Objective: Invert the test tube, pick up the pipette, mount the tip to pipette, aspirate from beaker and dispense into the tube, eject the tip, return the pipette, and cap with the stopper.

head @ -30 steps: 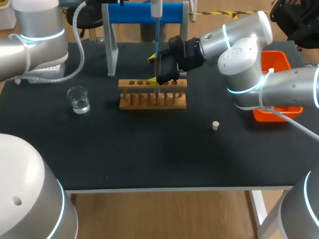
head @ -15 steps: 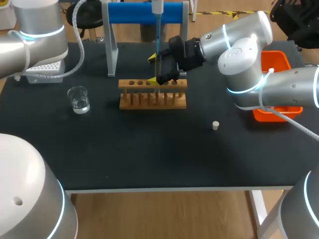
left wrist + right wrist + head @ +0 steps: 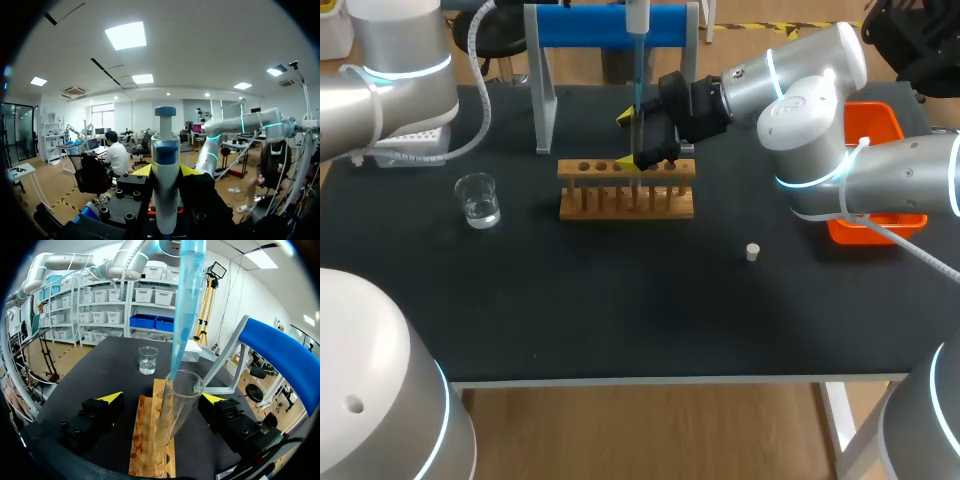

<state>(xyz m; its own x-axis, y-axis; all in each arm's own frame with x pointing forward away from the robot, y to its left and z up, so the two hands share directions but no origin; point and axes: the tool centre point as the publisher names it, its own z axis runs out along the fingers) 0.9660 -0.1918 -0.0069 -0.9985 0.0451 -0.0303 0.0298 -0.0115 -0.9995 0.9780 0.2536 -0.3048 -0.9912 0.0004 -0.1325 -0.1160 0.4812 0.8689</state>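
Left gripper (image 3: 166, 172) is clamped on the pipette (image 3: 165, 165) body. The blue tip (image 3: 184, 305) is dipped into the test tube (image 3: 176, 410) mouth. Tube stands at the rack (image 3: 626, 190), 12 o'clock of table centre. Right gripper (image 3: 160, 398) straddles it, fingers apart, one clear of the glass. I judge the glass thin, light, slick and brittle: hold mid-wall, gently. No legible print anywhere.

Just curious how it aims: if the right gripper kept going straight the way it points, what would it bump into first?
The test tube, just ahead of the right gripper, with the pipette dipping into it. Beyond that, probably the beaker, though depth is hard to judge.
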